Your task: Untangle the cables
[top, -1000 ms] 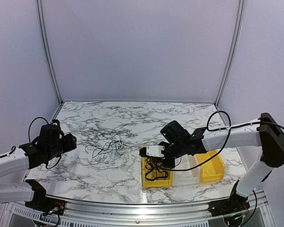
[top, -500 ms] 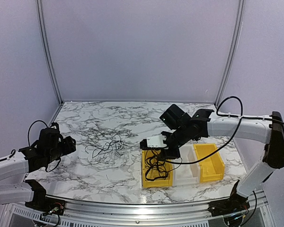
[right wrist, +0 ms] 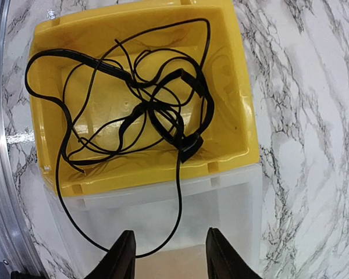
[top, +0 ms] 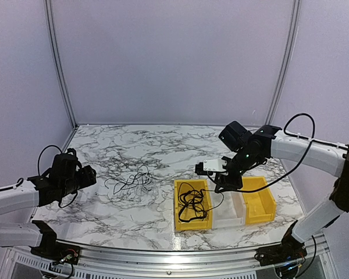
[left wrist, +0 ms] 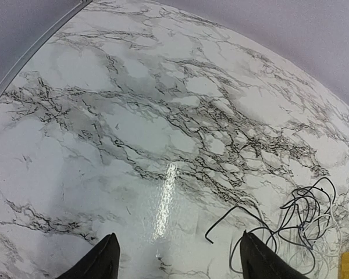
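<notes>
right gripper is hovering open, empty, over thin black cable sorted into yellow plastic bin | left gripper is waiting open, empty

the table is showing white marble veined grey-black. the black cable is lying in a yellow bin, with a milky white bin and a second yellow bin following at three o'clock. the tangle at ten o'clock is mixing black and pale strands.
</notes>
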{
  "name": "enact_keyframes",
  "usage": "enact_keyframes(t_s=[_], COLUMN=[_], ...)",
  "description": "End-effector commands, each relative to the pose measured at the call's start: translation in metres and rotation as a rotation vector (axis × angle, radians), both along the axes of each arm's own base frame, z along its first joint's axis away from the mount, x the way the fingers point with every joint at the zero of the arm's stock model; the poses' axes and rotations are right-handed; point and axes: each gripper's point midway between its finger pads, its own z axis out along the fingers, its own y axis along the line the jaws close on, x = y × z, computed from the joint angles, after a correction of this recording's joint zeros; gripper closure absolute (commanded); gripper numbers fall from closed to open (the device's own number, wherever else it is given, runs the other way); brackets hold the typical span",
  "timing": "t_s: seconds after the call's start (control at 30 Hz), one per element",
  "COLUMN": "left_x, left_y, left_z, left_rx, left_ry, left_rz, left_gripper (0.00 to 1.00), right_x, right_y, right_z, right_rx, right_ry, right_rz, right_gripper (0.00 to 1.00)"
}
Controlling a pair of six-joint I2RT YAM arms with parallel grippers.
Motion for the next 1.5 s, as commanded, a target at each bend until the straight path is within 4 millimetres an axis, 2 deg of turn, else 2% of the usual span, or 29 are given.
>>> enact_keyframes(t_s=[0.0, 0.17, 0.37, 0.43, 0.57, 0.6, 0.8, 1.0, 1.27, 1.47], left_x=[0.012, 0.013, 0.011, 0.011, 0.01, 0.01, 0.013, 0.018, 0.016, 0.014], left_y=[-0.009, -0.009, -0.009, -0.008, -0.008, -0.008, -0.011, -0.015, -0.013, -0.011], left_z=[0.017, 0.014, 0.01, 0.009, 0.005, 0.004, 0.0, -0.001, 0.002, 0.002], left_rx=[-0.039, -0.053, -0.059, -0.058, -0.061, -0.061, -0.06, -0.061, -0.049, -0.042], left_ry=[-0.037, -0.036, -0.033, -0.033, -0.032, -0.031, -0.019, -0.014, -0.02, -0.024], left_rz=[-0.01, -0.001, 0.001, 0.002, 0.004, 0.005, 0.001, -0.012, -0.013, -0.011], left_gripper=[0.26, 0.26, 0.26, 0.26, 0.26, 0.26, 0.26, 0.26, 0.26, 0.26], right_x=[0.005, 0.016, 0.015, 0.016, 0.022, 0.023, 0.021, 0.016, 0.024, 0.027], right_y=[-0.005, -0.006, -0.003, -0.003, -0.001, -0.001, 0.015, 0.052, 0.087, 0.09], right_z=[-0.016, -0.023, -0.036, -0.038, -0.028, -0.024, -0.002, -0.001, -0.023, -0.051], right_rx=[0.002, 0.006, 0.0, -0.005, -0.001, 0.002, 0.056, 0.089, 0.047, -0.003], right_ry=[0.068, 0.097, 0.16, 0.169, 0.154, 0.153, 0.18, 0.161, 0.145, 0.159], right_rz=[-0.088, -0.135, -0.158, -0.168, -0.192, -0.2, -0.225, -0.168, -0.126, -0.135], right_gripper=[0.58, 0.6, 0.65, 0.71, 0.96, 1.0, 1.0, 1.0, 1.0, 1.0])
